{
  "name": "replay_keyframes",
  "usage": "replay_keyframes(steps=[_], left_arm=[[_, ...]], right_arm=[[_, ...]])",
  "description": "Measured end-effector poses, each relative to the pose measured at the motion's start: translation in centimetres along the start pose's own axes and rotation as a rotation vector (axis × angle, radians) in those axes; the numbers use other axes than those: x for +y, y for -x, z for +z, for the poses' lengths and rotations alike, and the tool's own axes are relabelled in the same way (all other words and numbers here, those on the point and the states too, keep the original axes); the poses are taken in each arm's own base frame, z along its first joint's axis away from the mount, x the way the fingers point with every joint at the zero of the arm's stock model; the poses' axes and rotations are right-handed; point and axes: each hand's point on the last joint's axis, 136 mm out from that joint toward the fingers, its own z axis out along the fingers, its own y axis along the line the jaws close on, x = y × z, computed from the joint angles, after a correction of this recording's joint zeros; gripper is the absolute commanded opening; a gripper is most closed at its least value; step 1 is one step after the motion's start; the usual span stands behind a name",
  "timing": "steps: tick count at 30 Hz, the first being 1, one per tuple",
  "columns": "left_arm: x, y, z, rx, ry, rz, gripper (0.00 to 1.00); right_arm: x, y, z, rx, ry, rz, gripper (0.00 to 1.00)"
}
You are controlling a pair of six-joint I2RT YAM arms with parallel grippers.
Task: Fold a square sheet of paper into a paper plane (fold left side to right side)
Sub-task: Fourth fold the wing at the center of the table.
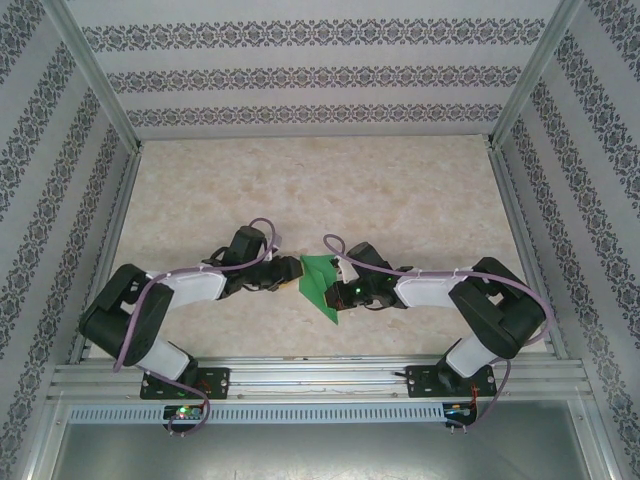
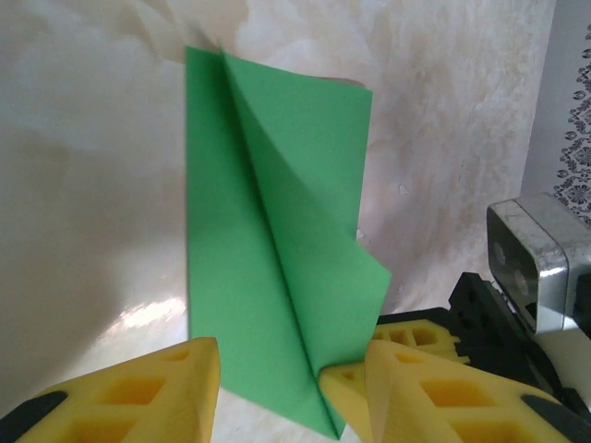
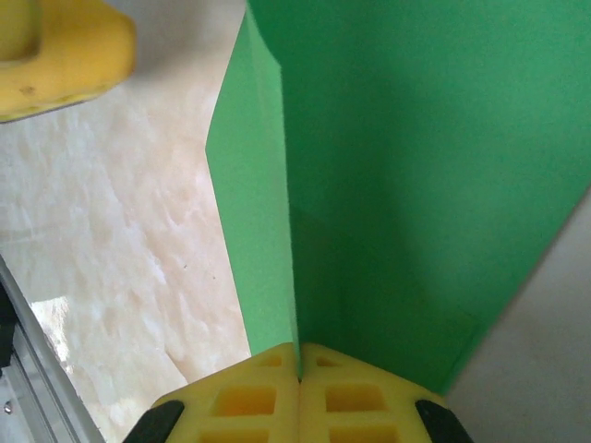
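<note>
Right jaws are closed, pinching the folded edge of the green paper sheet [image 3: 416, 185]. Left jaws stand part open astride its pointed corner, not closed on it. Sheet lies partly folded on the worktop [image 1: 300, 180] between the arms.

No writing, label, brand, number or sign could be read on anything in the three views.
</note>
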Motion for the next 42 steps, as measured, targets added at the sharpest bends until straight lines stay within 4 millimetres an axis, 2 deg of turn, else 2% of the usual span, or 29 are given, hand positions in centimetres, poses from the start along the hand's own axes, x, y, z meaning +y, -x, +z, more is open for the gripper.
replay_keyframes(steps=[7, 25, 36, 40, 42], left_arm=[[-0.7, 0.1, 2.2, 0.015, 0.010, 0.009, 0.42], [-0.9, -0.1, 4.9, 0.047, 0.030, 0.010, 0.40], [-0.8, 0.5, 5.2, 0.023, 0.061, 0.009, 0.39], [-0.8, 0.5, 5.2, 0.021, 0.065, 0.009, 0.39], [-0.7, 0.5, 5.2, 0.021, 0.065, 0.009, 0.39]], right_arm=[[-0.2, 0.3, -0.2, -0.010, 0.040, 0.019, 0.00], [-0.7, 0.5, -0.2, -0.020, 0.088, 0.050, 0.00], [-0.7, 0.8, -0.3, -0.026, 0.095, 0.060, 0.11], [-0.5, 0.7, -0.3, -0.022, 0.103, 0.062, 0.19], [-0.3, 0.7, -0.4, -0.020, 0.113, 0.062, 0.27]])
